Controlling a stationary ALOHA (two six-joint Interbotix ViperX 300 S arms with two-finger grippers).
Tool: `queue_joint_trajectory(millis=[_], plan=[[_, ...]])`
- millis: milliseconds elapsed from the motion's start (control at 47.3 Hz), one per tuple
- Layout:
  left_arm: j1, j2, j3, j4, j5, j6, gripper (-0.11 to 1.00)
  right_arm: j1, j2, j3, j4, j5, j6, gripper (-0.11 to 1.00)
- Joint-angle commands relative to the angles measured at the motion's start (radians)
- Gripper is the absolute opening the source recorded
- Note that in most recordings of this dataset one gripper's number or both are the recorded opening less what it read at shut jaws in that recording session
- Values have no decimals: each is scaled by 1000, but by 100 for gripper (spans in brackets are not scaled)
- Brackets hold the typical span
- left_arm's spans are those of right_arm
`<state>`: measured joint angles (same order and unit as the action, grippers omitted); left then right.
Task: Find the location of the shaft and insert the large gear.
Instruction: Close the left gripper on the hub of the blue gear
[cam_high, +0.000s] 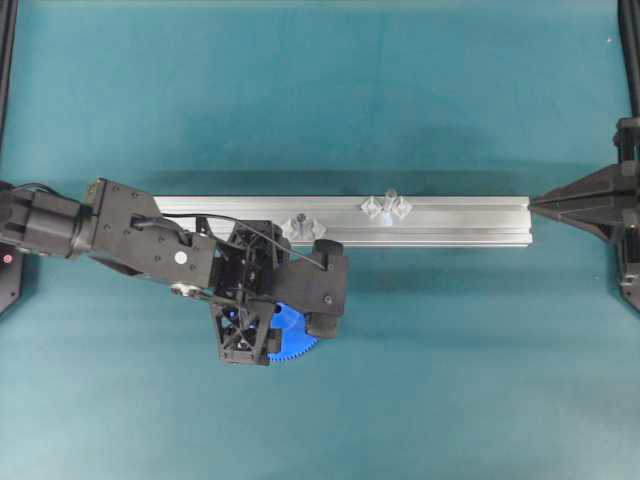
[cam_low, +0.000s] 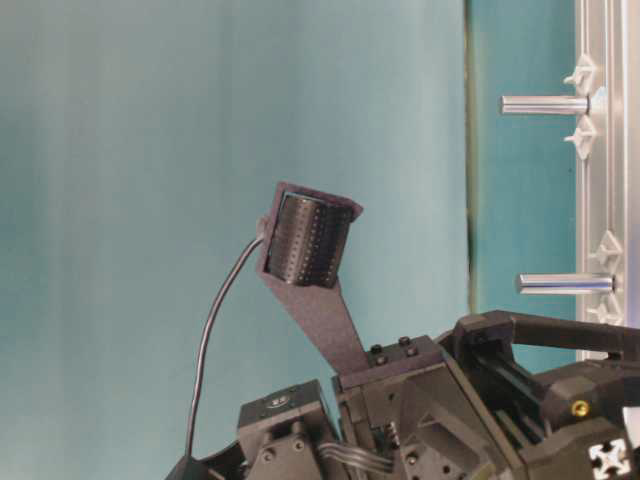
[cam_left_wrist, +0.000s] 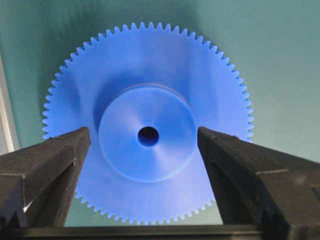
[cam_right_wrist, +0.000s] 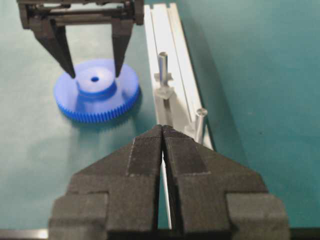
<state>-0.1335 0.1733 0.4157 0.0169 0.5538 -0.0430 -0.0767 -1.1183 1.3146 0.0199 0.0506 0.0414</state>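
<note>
The large gear (cam_left_wrist: 150, 65) is a bright blue toothed disc lying flat on the teal mat, hub up. It also shows in the overhead view (cam_high: 298, 340) and the right wrist view (cam_right_wrist: 95, 102). My left gripper (cam_left_wrist: 144, 134) hangs over it, open. Its fingers (cam_right_wrist: 70, 60) stand on either side of the raised hub with a gap on each side. The shaft (cam_high: 388, 200) stands upright on the aluminium rail (cam_high: 450, 220), right of the gear; it is the nearer pin (cam_right_wrist: 200, 125) in the right wrist view. My right gripper (cam_right_wrist: 162, 129) is shut and empty at the rail's right end (cam_high: 533, 205).
A similar silver metal pin with clear mounts stands on the rail just behind the left gripper, farther off in the right wrist view (cam_right_wrist: 162, 65). The rail (cam_low: 610, 150) runs along the table's middle. Black frame posts (cam_high: 630, 60) stand at the side edges.
</note>
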Motion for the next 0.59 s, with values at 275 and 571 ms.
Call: queue_joint_trajectory(millis=[275, 571], plan=[[-6, 12, -40, 3, -3, 0, 91, -3, 6, -9, 3, -6, 12, 4], [-6, 31, -40, 3, 15, -2, 91, -3, 6, -8, 2, -6, 12, 4]])
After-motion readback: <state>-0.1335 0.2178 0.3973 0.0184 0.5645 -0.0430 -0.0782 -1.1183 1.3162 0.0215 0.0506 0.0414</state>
